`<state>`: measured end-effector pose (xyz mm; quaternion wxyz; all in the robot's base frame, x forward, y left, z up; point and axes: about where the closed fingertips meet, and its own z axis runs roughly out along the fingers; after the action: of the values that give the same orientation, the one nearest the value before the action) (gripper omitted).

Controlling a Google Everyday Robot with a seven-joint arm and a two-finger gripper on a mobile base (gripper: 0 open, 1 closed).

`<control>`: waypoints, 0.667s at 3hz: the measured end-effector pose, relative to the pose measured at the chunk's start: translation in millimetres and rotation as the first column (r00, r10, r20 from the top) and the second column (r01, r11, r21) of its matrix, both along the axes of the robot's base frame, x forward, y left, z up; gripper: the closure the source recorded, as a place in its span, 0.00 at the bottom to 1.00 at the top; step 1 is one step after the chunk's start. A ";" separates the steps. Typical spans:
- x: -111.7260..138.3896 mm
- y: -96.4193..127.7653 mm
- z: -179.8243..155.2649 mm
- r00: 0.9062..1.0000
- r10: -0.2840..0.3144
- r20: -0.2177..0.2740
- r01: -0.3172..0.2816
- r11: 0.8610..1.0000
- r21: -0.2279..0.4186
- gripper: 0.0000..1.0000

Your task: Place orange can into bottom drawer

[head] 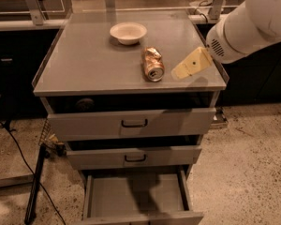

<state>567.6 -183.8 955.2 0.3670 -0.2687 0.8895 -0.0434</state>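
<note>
The orange can [152, 63] lies on its side on the grey cabinet top [89, 64], its silvery round end facing the front. My gripper [178, 73] hangs from the white arm at the right. It hovers above the cabinet top, a short way right of the can and apart from it. The bottom drawer [136, 196] is pulled out at the foot of the cabinet, and its flat grey floor is bare.
A white bowl [128, 32] stands behind the can on the cabinet top. Two drawer fronts with black loop handles [134, 123] sit above the open drawer. A black stand and cable [35, 186] lie on the floor at the left.
</note>
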 end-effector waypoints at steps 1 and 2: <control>10.6 19.0 -21.0 0.999 -0.028 -0.023 0.030 0.996 0.085 0.00; 30.6 51.2 -38.5 1.000 -0.001 -0.027 0.006 0.982 0.188 0.00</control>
<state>598.2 -132.6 916.8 0.3789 -0.2318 0.8948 0.0438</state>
